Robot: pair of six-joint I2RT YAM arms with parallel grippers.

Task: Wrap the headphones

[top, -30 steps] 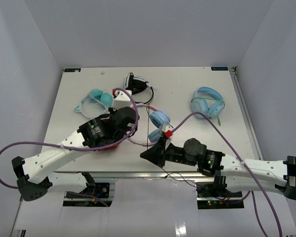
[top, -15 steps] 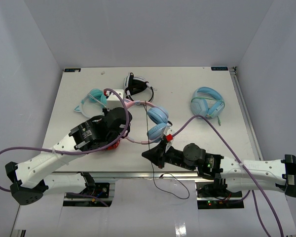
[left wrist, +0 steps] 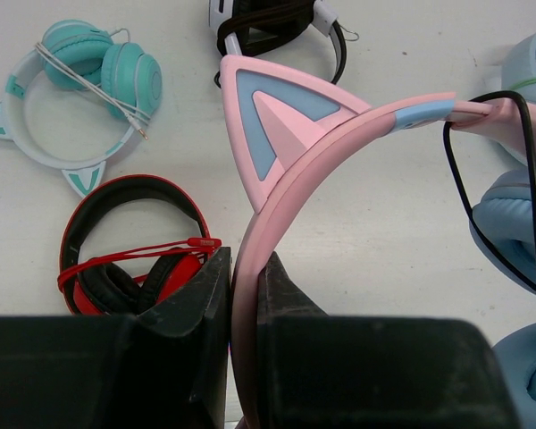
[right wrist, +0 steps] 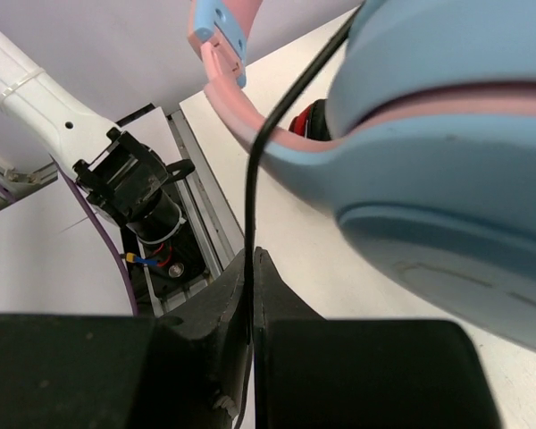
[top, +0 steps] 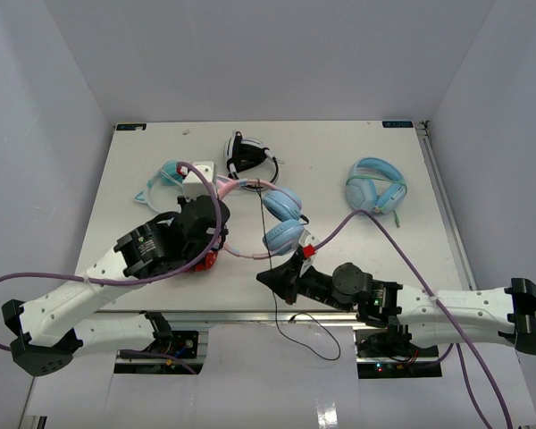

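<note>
The headphones have a pink cat-eared headband point(top: 235, 185) and light blue ear cups point(top: 284, 234). They are held up above mid-table. My left gripper point(top: 216, 228) is shut on the pink band, which passes between its jaws in the left wrist view point(left wrist: 290, 170). The thin black cable point(top: 266, 228) runs from the headband down to my right gripper point(top: 268, 279), which is shut on it. Below that the cable hangs in a loop over the table's near edge. The right wrist view shows the cable point(right wrist: 257, 161) pinched between the jaws, with an ear cup point(right wrist: 447, 143) close above.
A teal pair with a white cat-ear band point(top: 168, 175) lies at the back left. A red and black pair point(left wrist: 129, 246) lies beside my left gripper. A black and white pair point(top: 248, 157) is at the back, and an all-light-blue pair point(top: 375, 186) at the right.
My left gripper has moved only a little, and the headphones with it. My right gripper has stayed near the front edge, and more cable hangs below it.
</note>
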